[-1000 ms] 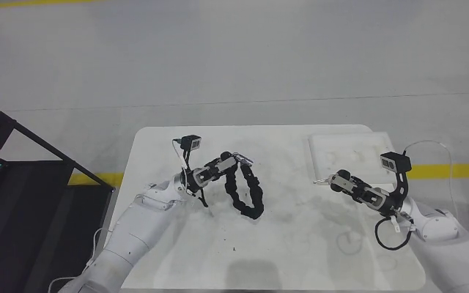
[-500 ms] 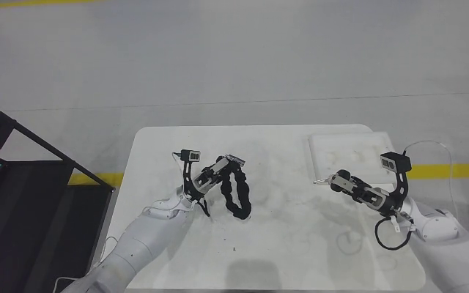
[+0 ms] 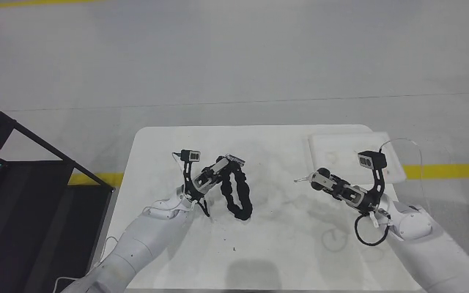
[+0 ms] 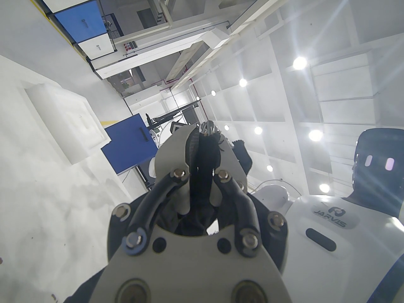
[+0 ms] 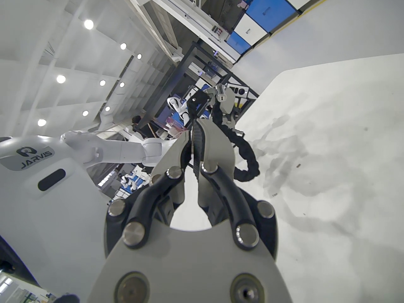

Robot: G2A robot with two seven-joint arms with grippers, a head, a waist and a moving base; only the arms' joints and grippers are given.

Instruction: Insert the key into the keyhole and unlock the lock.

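Note:
In the top view my left gripper (image 3: 222,165) is shut on the lock, a black cable loop (image 3: 238,196) with a silver head (image 3: 234,159), held above the table's left half. The left wrist view has that gripper (image 4: 202,138) clamped on the black cable with the silver head (image 4: 209,127) at its tips. My right gripper (image 3: 314,179) is shut on the key (image 3: 300,178), whose thin silver tip points at the lock across a clear gap. In the right wrist view the closed gripper (image 5: 193,133) faces the lock head and keyhole (image 5: 222,97); the key itself is hidden between the fingers.
A white foam tray (image 3: 352,150) lies on the table's (image 3: 293,249) far right corner, behind my right arm, and appears as the tray (image 4: 63,118) in the left wrist view. A dark rack (image 3: 37,198) stands off the table's left side.
My right arm has moved left with the key, closing a small part of the gap to the lock. My left arm earlier drew the lock back and has held still since.

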